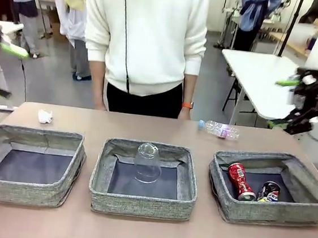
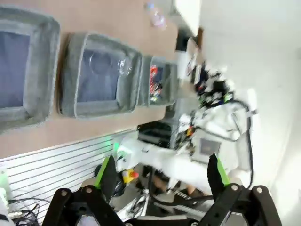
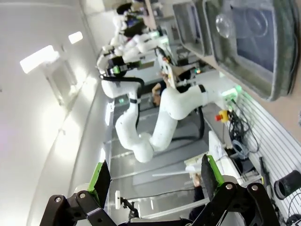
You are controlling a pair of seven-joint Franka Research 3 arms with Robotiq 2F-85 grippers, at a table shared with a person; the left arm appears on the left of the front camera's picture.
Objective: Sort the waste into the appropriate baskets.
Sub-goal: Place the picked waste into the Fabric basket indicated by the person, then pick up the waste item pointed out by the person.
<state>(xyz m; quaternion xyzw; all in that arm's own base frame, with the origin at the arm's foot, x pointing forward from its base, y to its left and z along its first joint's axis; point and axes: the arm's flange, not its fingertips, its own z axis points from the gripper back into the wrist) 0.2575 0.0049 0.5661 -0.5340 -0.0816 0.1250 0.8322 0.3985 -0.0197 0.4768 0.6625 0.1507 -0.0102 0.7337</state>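
Observation:
Three grey baskets stand in a row: left (image 1: 20,192), middle (image 1: 141,205) and right (image 1: 268,213). A clear cup (image 1: 147,162) stands upside down in the middle one. A red can (image 1: 240,181) and a dark crushed can (image 1: 269,191) lie in the right one. A clear bottle (image 1: 219,129) and a white paper wad (image 1: 45,116) lie on the table behind the baskets. My left gripper (image 1: 2,70) hangs open high at the far left, my right gripper (image 1: 283,103) open high at the far right. Both grippers, left (image 2: 161,174) and right (image 3: 155,175), hold nothing.
A person in a white top stands at the far edge, hands (image 1: 186,113) low behind the table. A pen-like thing (image 1: 0,107) lies at the back left corner. A white table (image 1: 260,78) stands behind on the right.

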